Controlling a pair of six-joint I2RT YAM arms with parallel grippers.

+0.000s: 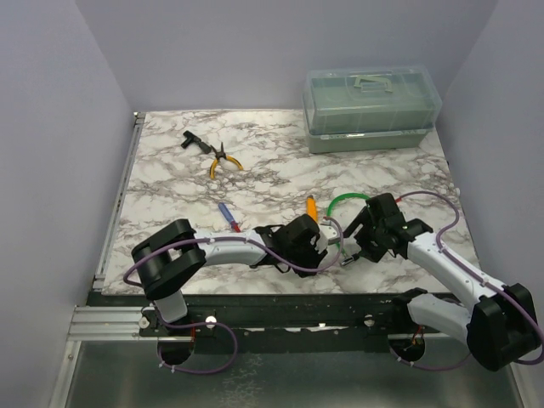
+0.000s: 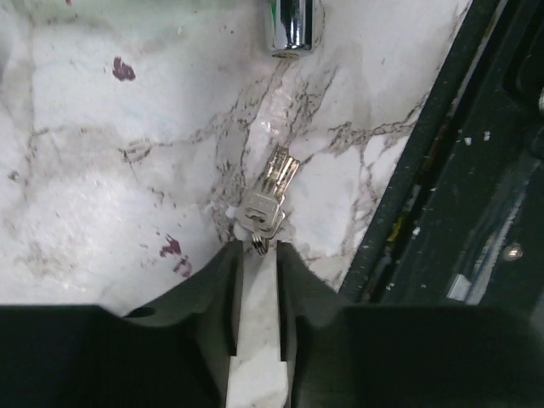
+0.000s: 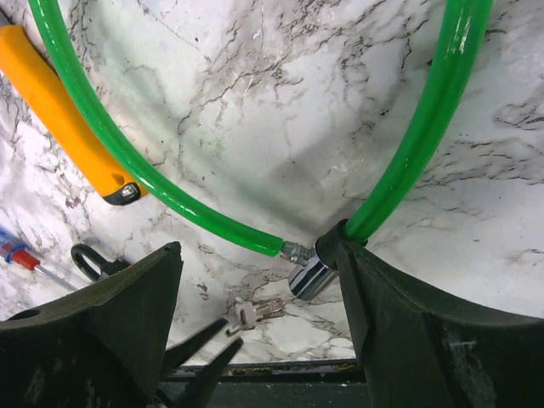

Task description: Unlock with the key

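Note:
A small bunch of silver keys (image 2: 269, 194) lies on the marble near the table's front edge; it also shows in the right wrist view (image 3: 255, 313). My left gripper (image 2: 259, 248) is low over the table, its jaws a narrow gap apart, with the key ring lying between the tips without being pinched. The lock is a green cable loop (image 3: 170, 191) with a chrome cylinder (image 3: 310, 276), just beyond the keys. My right gripper (image 3: 255, 246) is wide open over the cable's ends, its right finger (image 3: 399, 314) against the black collar by the cylinder.
An orange handle (image 1: 312, 206) lies left of the cable loop (image 1: 344, 200). A blue-and-red screwdriver (image 1: 228, 217), yellow pliers (image 1: 223, 161) and a black tool (image 1: 191, 140) lie further left. A translucent toolbox (image 1: 370, 106) stands at the back right. The dark front rail (image 2: 442, 212) runs beside the keys.

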